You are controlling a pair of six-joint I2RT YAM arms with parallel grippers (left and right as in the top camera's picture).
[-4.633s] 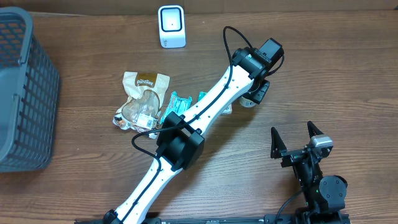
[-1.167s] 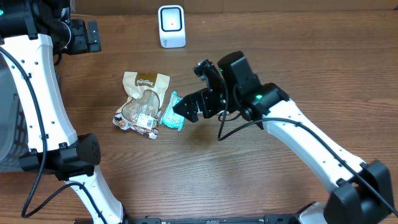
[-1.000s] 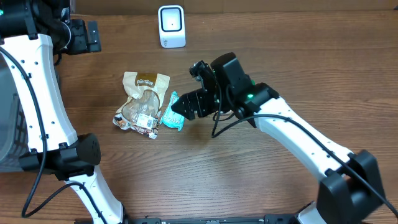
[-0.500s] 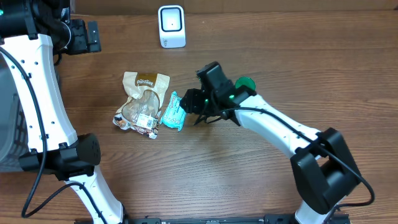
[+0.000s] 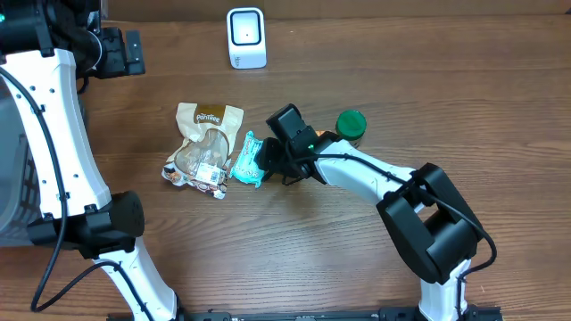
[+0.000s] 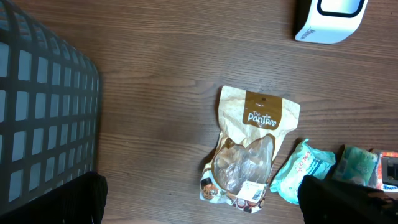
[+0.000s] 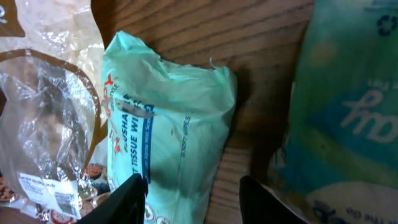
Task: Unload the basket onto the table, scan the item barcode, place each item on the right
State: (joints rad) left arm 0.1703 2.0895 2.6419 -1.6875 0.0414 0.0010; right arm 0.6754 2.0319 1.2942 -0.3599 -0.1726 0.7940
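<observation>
Basket [image 6: 43, 106], left tabletop edge: cut off by the frame, interior not visible. Second teal pack [image 7: 348, 124]: cut off at the frame edge. Tissue pack [image 7: 168, 143], mid-tabletop, touching the snack bag [image 5: 203, 143]: right gripper [image 7: 189, 186] jaws half-closed astride it; grip cannot be confirmed. Left gripper [image 5: 125, 52]: jaws fully spread, empty. Scanner [image 5: 246, 37]: far edge.

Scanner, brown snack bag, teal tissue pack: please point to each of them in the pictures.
scanner [image 5: 245, 31], overhead view, on its front face.
brown snack bag [image 6: 258, 118], left wrist view, on its printed top panel.
teal tissue pack [image 7: 165, 137], right wrist view, on its wrapper's middle.
</observation>
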